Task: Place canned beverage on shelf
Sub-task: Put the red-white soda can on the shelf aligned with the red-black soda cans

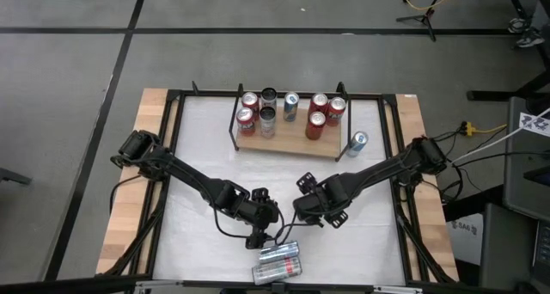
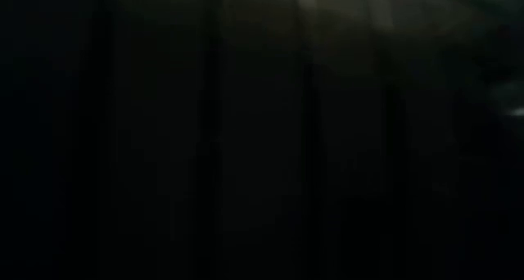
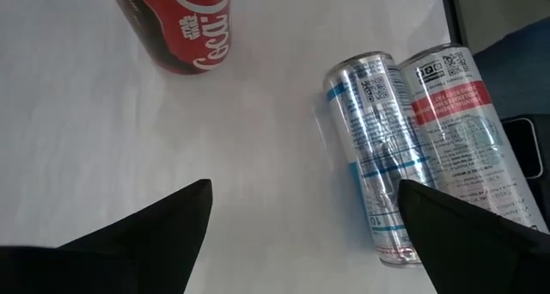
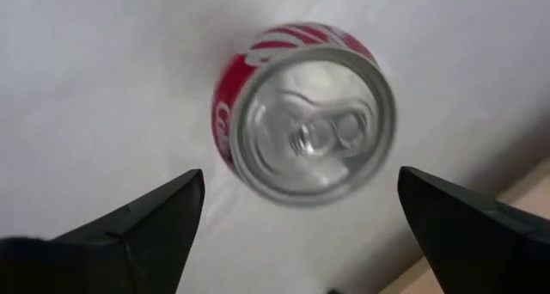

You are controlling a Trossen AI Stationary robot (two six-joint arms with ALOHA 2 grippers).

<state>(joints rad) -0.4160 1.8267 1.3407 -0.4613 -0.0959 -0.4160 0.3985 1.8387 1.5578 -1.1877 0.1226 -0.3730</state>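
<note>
A red Coca-Cola can (image 4: 302,113) stands upright on the white table, its top facing my right wrist camera. My right gripper (image 4: 301,172) hangs above it, pointing down and open, one finger on either side and clear of the can. In the high view the right hand (image 1: 302,212) hides this can. My left gripper (image 3: 305,186) is open over bare table just to its left (image 1: 262,234). The red can's lower part (image 3: 185,27) shows beyond its fingers. The wooden shelf (image 1: 288,139) at the far middle carries several upright cans.
Two slim silver cans (image 1: 279,261) lie side by side at the table's near edge, close to my left gripper's finger (image 3: 455,234). A blue-silver can (image 1: 357,142) stands right of the shelf. Black frame rails (image 1: 397,156) run along both sides. The low view is dark.
</note>
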